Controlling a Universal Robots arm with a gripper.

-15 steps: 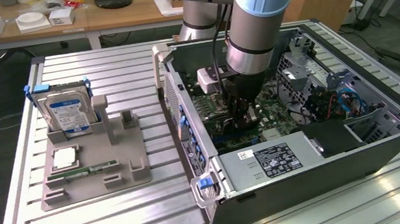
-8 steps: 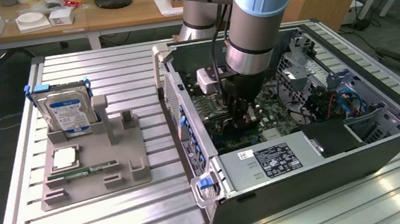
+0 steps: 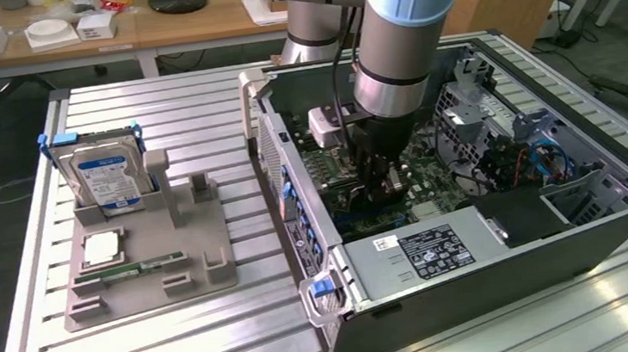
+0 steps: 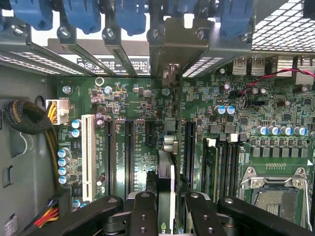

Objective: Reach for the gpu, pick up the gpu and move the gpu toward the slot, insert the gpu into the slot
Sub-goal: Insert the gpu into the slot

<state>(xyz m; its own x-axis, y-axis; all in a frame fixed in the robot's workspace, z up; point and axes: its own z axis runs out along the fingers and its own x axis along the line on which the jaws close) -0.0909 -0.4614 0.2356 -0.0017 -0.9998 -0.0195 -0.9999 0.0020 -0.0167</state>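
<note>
In the wrist view the gpu (image 4: 166, 167) stands edge-on between my fingers (image 4: 143, 212), a thin dark card running toward the case's rear wall. Its grey metal bracket (image 4: 172, 46) sits up against the rear expansion openings, among the blue clips. My gripper (image 4: 167, 216) is shut on the card's near end. The card stands over the green motherboard (image 4: 138, 103), between long black slots (image 4: 129, 157) on either side; the slot beneath it is hidden by the card. In the exterior view my gripper (image 3: 383, 188) reaches down inside the open computer case (image 3: 496, 271), low over the motherboard.
A grey holder tray (image 3: 203, 277) lies at the exterior view's left with a silver hard drive (image 3: 107, 180) upright in it, a chip (image 3: 102, 248) and a green memory stick (image 3: 144, 267). Inside the case are a power supply (image 3: 437, 251), cable bundles (image 4: 29, 118) and the processor socket (image 4: 275, 196).
</note>
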